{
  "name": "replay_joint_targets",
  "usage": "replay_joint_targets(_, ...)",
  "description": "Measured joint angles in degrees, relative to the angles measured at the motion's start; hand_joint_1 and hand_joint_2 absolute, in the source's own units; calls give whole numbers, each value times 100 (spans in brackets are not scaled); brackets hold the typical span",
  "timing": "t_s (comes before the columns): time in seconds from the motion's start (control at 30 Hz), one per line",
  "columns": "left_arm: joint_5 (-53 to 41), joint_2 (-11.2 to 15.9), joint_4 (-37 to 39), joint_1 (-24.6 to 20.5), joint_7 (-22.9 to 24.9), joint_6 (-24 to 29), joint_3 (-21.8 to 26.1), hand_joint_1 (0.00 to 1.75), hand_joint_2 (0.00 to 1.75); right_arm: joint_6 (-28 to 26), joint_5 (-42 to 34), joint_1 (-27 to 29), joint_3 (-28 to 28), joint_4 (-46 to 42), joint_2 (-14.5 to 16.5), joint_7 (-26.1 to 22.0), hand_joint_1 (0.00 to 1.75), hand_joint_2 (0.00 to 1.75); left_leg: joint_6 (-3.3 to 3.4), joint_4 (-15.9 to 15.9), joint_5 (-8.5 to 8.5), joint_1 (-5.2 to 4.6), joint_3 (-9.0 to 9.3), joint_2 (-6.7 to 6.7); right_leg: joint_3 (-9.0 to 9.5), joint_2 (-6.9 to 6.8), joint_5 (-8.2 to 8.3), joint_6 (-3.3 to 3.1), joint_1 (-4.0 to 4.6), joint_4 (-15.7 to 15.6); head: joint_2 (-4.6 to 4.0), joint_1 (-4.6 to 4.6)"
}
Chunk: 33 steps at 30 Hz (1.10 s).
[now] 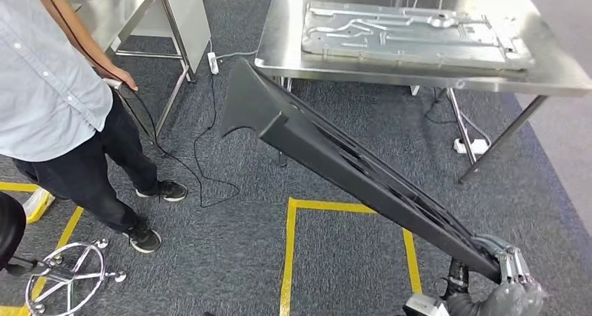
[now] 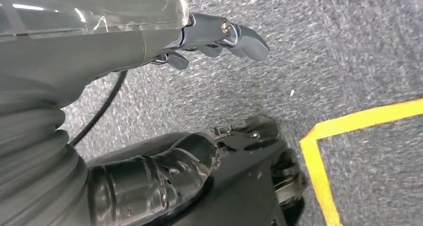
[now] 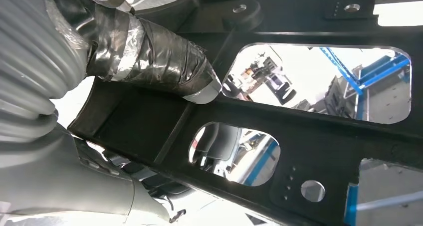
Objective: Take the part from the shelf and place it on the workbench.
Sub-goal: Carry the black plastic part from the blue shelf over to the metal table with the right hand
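The part (image 1: 335, 155) is a long black ribbed panel with cut-out openings. It slants up from the lower right toward the workbench (image 1: 293, 44), its far end just short of the bench's front edge. My right hand (image 1: 513, 274) grips its near end at the bottom right. In the right wrist view the taped thumb (image 3: 149, 61) presses on the black frame (image 3: 309, 121). My left hand (image 2: 164, 36) hangs over the grey carpet with its fingers stretched out and holds nothing.
A large silver metal plate (image 1: 412, 33) lies on the workbench. A person (image 1: 56, 86) stands at the left beside a second steel table (image 1: 139, 9), holding a cable. A chrome stool base (image 1: 66, 274) stands at the lower left. Yellow tape (image 1: 290, 253) marks the carpet.
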Motion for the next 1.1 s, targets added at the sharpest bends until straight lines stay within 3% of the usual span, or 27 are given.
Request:
replay_joint_targets(0.07, 0, 0, 0, -5, -1, -1, 0, 0, 175, 0, 1, 0, -1, 4, -2, 1, 175, 175, 28, -2, -11, -4, 8, 5, -379, -4, -331, 44, -23, 726, 0, 2)
replay_joint_targets(0.1, 0, 0, 0, -4, 0, -2, 1, 0, 175, 0, 5, 3, -2, 8, -3, 2, 175, 175, 29, 2, -23, -4, 15, 6, -553, -5, -416, 65, -38, 1027, 0, 2)
replay_joint_targets(0.13, 0, 0, 0, -1, 1, -2, 1, 0, 175, 0, 15, 6, -3, 12, -3, 2, 175, 175, 24, 7, -40, -3, 28, 6, -645, -6, -388, 83, -56, 1152, 0, 1)
replay_joint_targets(0.17, 0, -1, 0, 3, 1, -2, 2, 0, 175, 0, 27, 6, -4, 15, -4, 2, 175, 175, 11, 14, -63, 1, 50, 5, -623, -7, -242, 96, -76, 1049, 0, 2)
replay_joint_targets(0.23, 0, -3, 0, 9, 2, -2, 2, 0, 175, 0, 50, 3, -4, 17, -4, -2, 175, 175, -36, 37, -131, 11, 106, 1, -333, -27, 181, 109, -110, 382, 0, 3)
replay_joint_targets(0.3, 0, -6, 0, 8, 2, -3, 2, 0, 175, 0, 63, 0, -4, 20, -4, -5, 175, 175, -109, 82, -205, -4, 125, -3, -87, -47, 368, 79, -99, -172, 0, 0)
replay_joint_targets(0.47, 1, -5, 0, -16, 0, -7, 2, 0, 175, 0, 83, 8, -8, 20, -8, -3, 175, 175, -257, 211, -361, -1, 126, 8, 5, -22, 307, -116, -78, -313, 0, -13)
replay_joint_targets(0.53, 1, -6, 0, -18, -2, -7, 3, 0, 175, 0, 83, 6, -6, 18, -8, -5, 175, 175, -290, 778, -642, 11, -137, 0, 60, -30, 280, -185, -78, -341, 0, -19)
replay_joint_targets(0.57, 1, -7, 0, -12, -3, -7, 3, 0, 175, 0, 83, 5, -5, 18, -8, -5, 175, 175, -296, 1192, -804, 11, -367, 0, 79, -33, 260, -210, -67, -342, 0, -24)
replay_joint_targets(0.6, 1, -6, 0, -3, -3, -7, 4, 0, 175, 0, 83, 6, -4, 19, -8, -5, 175, 175, -298, 1551, -900, 11, -586, 0, 98, -31, 241, -228, -55, -342, 0, -23)
replay_joint_targets(0.63, 1, -5, 0, 7, -3, -7, 4, 0, 175, 0, 83, 7, -4, 19, -8, -5, 175, 175, -292, 1750, -890, 11, -736, -1, 122, -22, 221, -237, -41, -341, 0, -24)
replay_joint_targets(0.67, 1, -5, 0, 15, -3, -7, 4, 0, 175, 0, 83, 8, -4, 19, -8, -4, 175, 175, -276, 1746, -768, 8, -792, -1, 153, -10, 197, -241, -29, -341, 0, -24)
replay_joint_targets(0.7, 1, -4, 0, 20, -3, -8, 4, 0, 175, 0, 85, 8, -4, 19, -8, -4, 175, 175, -246, 1492, -539, 1, -725, -2, 195, 3, 171, -239, -17, -341, 0, -24)
replay_joint_targets(0.73, 1, -4, 0, 23, -3, -10, 5, 0, 175, 0, 89, 8, -4, 19, -8, -4, 175, 175, -201, 1099, -277, -14, -587, -5, 239, 13, 142, -234, -7, -342, 0, -23)
replay_joint_targets(0.8, 2, 3, 0, 16, -4, -14, 8, 0, 175, 0, 102, 4, -3, 21, -8, -1, 175, 175, -98, 437, 14, -61, -324, -11, 281, 22, 89, -197, 7, -339, 0, -18)
replay_joint_targets(0.9, 2, 10, 0, 6, -5, -15, 11, 0, 175, 0, 127, 1, 1, 24, -8, 7, 175, 175, -35, 206, 7, -115, -226, -15, 281, 21, 60, -103, -23, -363, 0, -22)
replay_joint_targets(0.97, 1, 10, 0, 20, -5, -15, 12, 0, 175, 0, 139, 1, 2, 20, -8, 8, 175, 175, 0, 105, 26, -80, -145, -12, 299, 9, 9, -46, -26, -318, 0, -18)
replay_joint_targets(1.03, 1, 8, 0, 17, -5, -15, 13, 0, 175, -1, 143, -5, 2, 16, -9, 6, 175, 175, 42, 15, 32, -39, -49, -6, 103, -2, -198, 1, -29, 104, 0, -11)
replay_joint_targets(1.1, 0, 4, 0, 3, -5, -15, 12, 0, 175, -1, 144, -2, 1, 17, -10, 8, 175, 175, 65, 9, -10, -39, -2, -5, -343, -5, -464, 36, -45, 836, 0, -8)
